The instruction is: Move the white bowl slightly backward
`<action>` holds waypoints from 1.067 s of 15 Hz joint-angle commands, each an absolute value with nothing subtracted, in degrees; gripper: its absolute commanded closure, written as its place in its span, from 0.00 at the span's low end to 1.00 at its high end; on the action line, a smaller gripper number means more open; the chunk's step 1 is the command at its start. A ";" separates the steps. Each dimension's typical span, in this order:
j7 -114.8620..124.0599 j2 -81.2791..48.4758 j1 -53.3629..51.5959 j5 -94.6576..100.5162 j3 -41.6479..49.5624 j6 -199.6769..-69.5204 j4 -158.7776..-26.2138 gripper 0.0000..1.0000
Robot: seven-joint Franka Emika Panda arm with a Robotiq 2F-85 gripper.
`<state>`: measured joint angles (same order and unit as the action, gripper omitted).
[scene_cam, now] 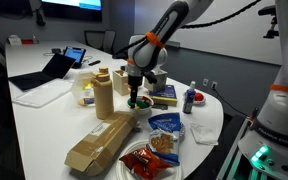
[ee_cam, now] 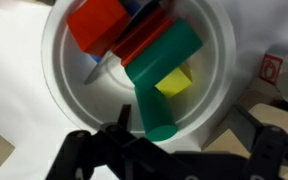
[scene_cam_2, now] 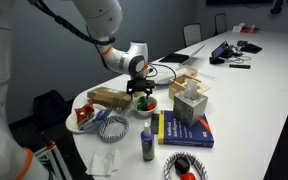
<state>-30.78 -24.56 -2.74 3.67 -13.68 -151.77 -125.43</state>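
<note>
The white bowl (ee_cam: 214, 70) fills the wrist view and holds red, green and yellow blocks. It stands near the middle of the cluttered table end in both exterior views (scene_cam: 140, 102) (scene_cam_2: 145, 104). My gripper (ee_cam: 182, 128) is right over it, pointing down (scene_cam: 134, 94) (scene_cam_2: 142, 91). The fingers are spread wide. One finger is over the bowl's inside and the other is outside its near rim. They do not grip anything.
Close around the bowl are a tan bottle (scene_cam: 103, 95), a brown cardboard pack (scene_cam: 99, 140), a plate of red food (scene_cam: 147, 160), a blue snack bag (scene_cam: 167, 125), a blue book (scene_cam_2: 184, 130), a tissue box (scene_cam_2: 189, 105) and a small bottle (scene_cam_2: 148, 143).
</note>
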 commanded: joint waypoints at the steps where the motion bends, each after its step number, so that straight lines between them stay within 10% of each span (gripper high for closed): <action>1: -32.18 -26.20 -1.24 2.80 -15.10 -153.00 -123.94 0.00; 4: -32.10 -26.86 -0.82 2.58 -15.54 -153.51 -123.45 0.03; 5: -32.03 -26.94 -0.63 2.57 -15.67 -153.75 -123.48 0.21; 16: -32.31 -27.30 1.52 1.28 -17.36 -154.47 -123.43 0.99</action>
